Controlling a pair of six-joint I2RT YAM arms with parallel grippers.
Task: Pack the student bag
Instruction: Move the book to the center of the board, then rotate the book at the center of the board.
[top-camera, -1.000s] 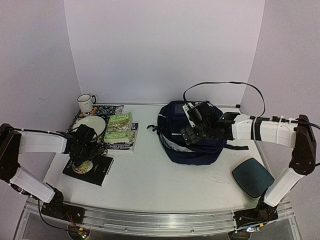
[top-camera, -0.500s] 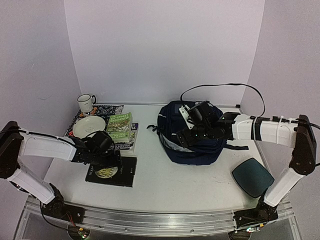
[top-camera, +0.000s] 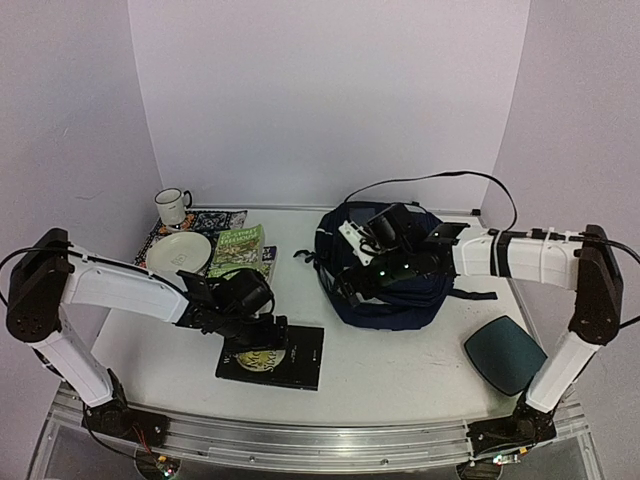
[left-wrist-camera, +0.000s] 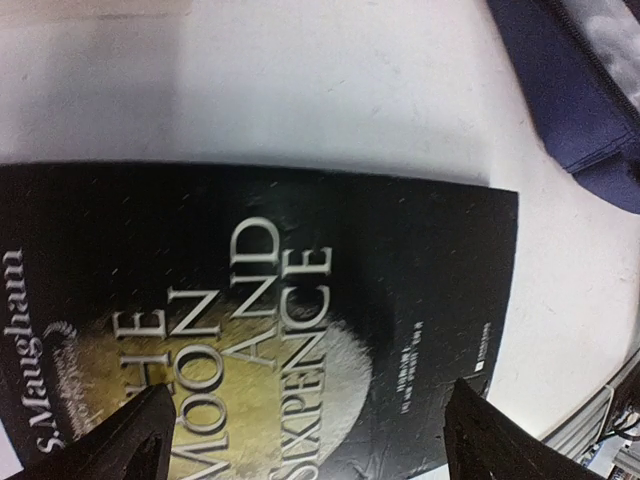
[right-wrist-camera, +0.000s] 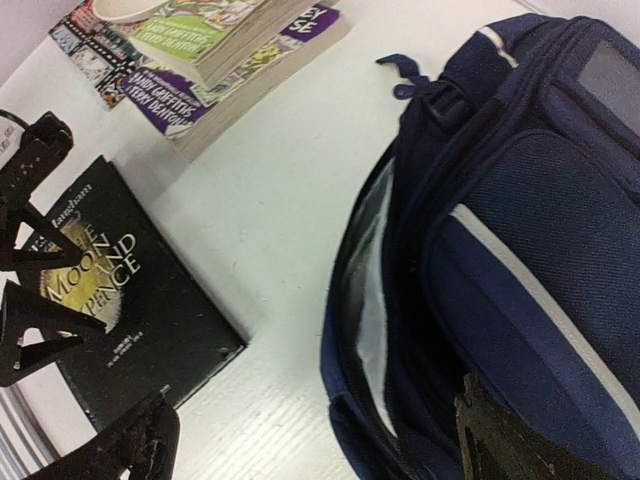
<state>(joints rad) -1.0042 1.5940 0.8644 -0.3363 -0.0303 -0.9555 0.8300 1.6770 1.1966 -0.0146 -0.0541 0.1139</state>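
The student bag (top-camera: 400, 270), navy with white piping, lies at the right middle of the table. Its left side gapes and shows pale lining (right-wrist-camera: 375, 300). My right gripper (top-camera: 358, 285) hangs open over that left edge, one finger over the table and the other over the bag (right-wrist-camera: 520, 250). A black book, "The Moon and Sixpence" (top-camera: 272, 356), lies flat left of the bag. My left gripper (top-camera: 262, 335) stands open on it, both fingertips spread wide over the cover (left-wrist-camera: 300, 300). A corner of the bag (left-wrist-camera: 580, 90) shows beyond the book.
A stack of green and purple books (top-camera: 240, 258) lies at the back left, with a cream bowl (top-camera: 180, 250) and a white mug (top-camera: 172, 205) on a patterned mat. A dark teal pouch (top-camera: 505, 352) sits at the front right. A black cable (top-camera: 430, 180) arcs above the bag.
The black book has slid right towards the bag, with my left gripper moving with it on top. My right gripper has shifted left and down to the bag's left edge.
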